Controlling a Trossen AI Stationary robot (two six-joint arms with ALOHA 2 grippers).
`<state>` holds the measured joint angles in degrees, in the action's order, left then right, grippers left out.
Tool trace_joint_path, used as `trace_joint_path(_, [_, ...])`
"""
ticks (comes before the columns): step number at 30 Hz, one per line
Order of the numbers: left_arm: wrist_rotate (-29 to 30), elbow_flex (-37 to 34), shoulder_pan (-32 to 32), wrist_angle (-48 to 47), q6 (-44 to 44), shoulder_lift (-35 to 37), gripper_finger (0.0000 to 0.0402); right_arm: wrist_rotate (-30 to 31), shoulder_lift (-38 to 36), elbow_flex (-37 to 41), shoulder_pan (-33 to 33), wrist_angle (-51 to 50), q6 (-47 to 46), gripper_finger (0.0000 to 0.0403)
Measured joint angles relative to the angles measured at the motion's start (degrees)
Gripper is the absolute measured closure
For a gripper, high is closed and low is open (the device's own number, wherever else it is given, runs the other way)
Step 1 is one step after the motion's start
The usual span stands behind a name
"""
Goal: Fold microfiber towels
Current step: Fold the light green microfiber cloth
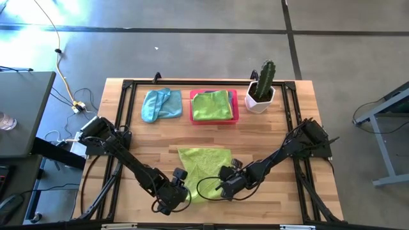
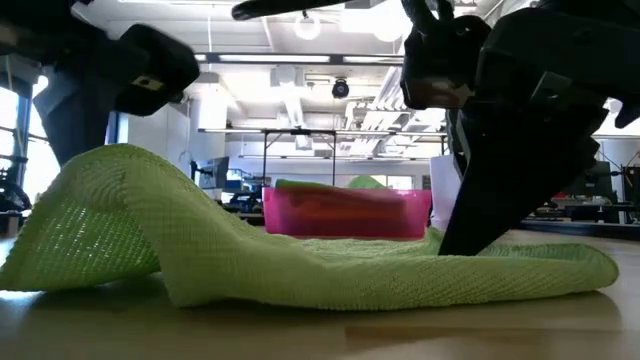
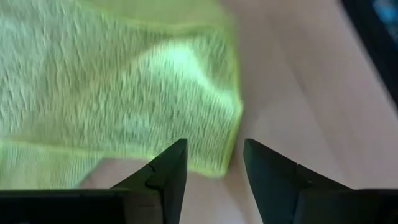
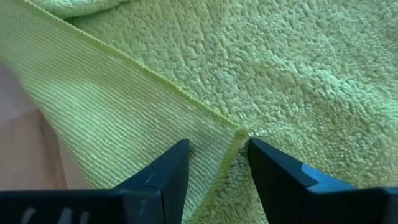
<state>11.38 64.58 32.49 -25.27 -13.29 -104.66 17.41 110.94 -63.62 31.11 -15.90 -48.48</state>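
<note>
A lime green towel point(image 1: 203, 165) lies rumpled at the front middle of the worktop point(image 1: 281, 128). The left end effector point(image 3: 214, 163) hangs parted and empty by its raised corner. The right end effector point(image 4: 217, 163) (fingers apart) straddles a hem ridge, gripping nothing.
</note>
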Motion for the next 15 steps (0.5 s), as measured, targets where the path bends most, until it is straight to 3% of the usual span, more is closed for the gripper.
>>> trace_joint_path(8, [2.4, 0.0, 1.0, -2.0, -0.4, 0.0, 0.0252, -0.4, 0.1, 0.1, 0.5, 4.7, 3.5, 0.025])
trace_joint_path(15, [3.4, 0.0, 2.7, -2.0, 0.4, 0.0, 0.0252, -0.3, 0.1, 0.1, 0.7, 6.4, 4.0, 0.0338])
